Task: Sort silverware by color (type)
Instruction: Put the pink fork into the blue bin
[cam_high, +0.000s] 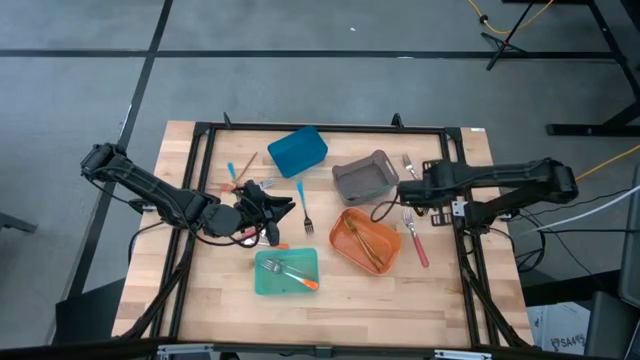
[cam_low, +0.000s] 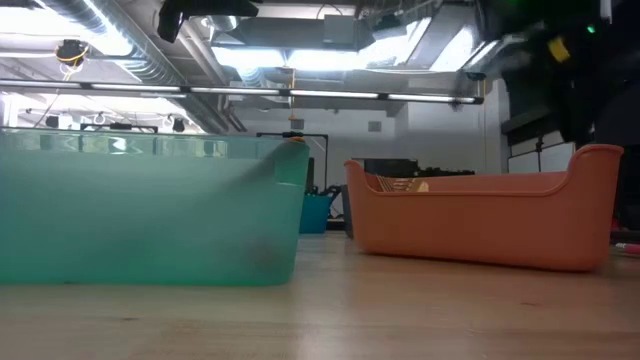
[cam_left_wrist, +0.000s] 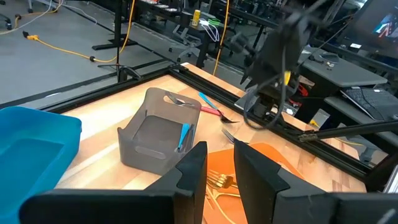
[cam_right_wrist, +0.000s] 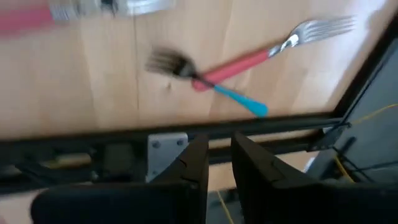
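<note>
Judging by the right pincer (cam_high: 404, 190), seen narrowly parted and empty, the crossed pink fork (cam_right_wrist: 249, 61) and blue fork (cam_right_wrist: 239, 99) just beyond its tips should be approached squarely, one handle being taken alone, while the left pincer (cam_high: 287, 208), likewise narrowly parted and empty, waits.

A grey bin (cam_high: 365, 177) sits near the middle of the wooden table (cam_high: 220, 300). The blue bin (cam_high: 297, 151) lies just beside it, on the side toward the table's far edge and tilted. The orange bin (cam_high: 365, 241) is near the grey bin on the front side. The teal bin (cam_high: 287, 272) stands farther forward, apart from the grey bin. A black metal frame (cam_high: 320, 128) surrounds them.
</note>
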